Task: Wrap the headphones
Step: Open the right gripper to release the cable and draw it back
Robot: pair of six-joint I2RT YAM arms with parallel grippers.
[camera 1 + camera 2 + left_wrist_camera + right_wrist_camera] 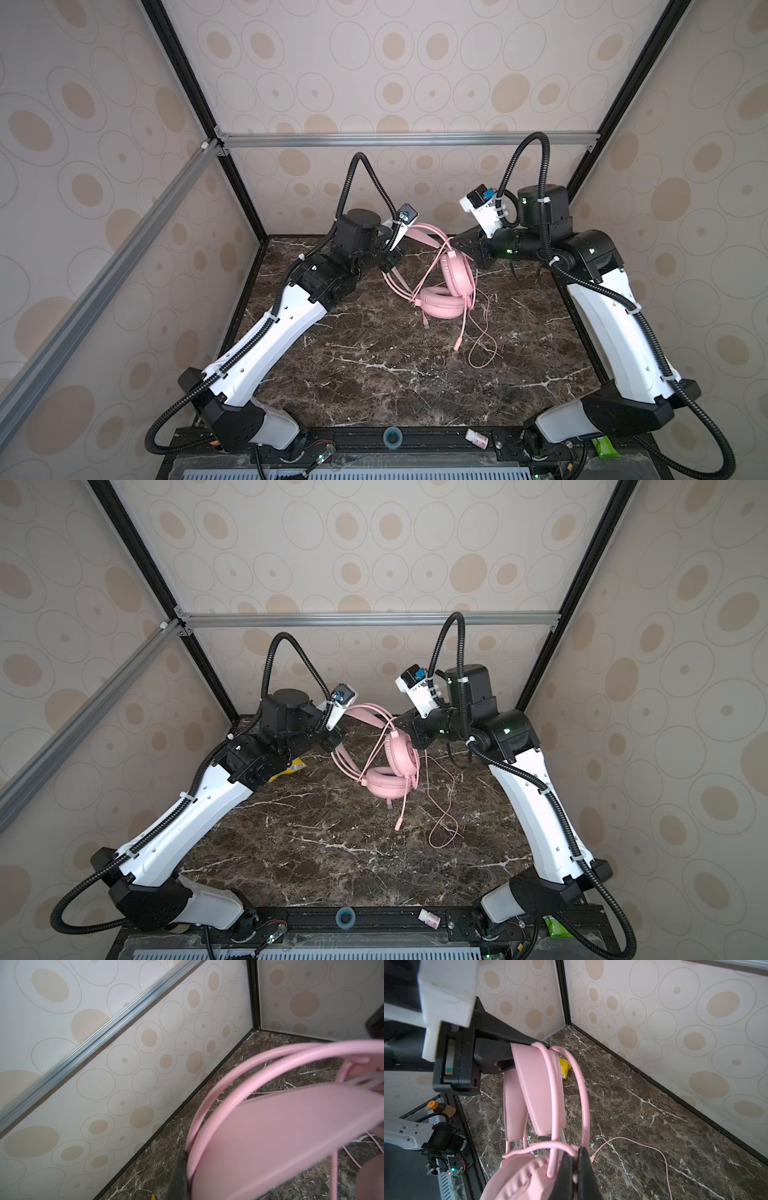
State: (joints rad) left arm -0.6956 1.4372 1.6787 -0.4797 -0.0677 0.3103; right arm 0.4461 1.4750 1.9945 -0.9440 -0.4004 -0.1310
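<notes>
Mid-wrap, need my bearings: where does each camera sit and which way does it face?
Top views: high at the front, looking down and back over the table; left arm, right arm, headphones between.
Left wrist: on that left arm, facing the far left corner; one finger shows.
Right wrist: on the right arm, looking across at the left gripper; right gripper close up.
Shared by both wrist views: headband, that corner.

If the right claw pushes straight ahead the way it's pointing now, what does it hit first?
Most likely the headband of the headphones, arching just ahead of the shut right claw; behind it, the left claw grips that band. Depth uncertain.
</notes>
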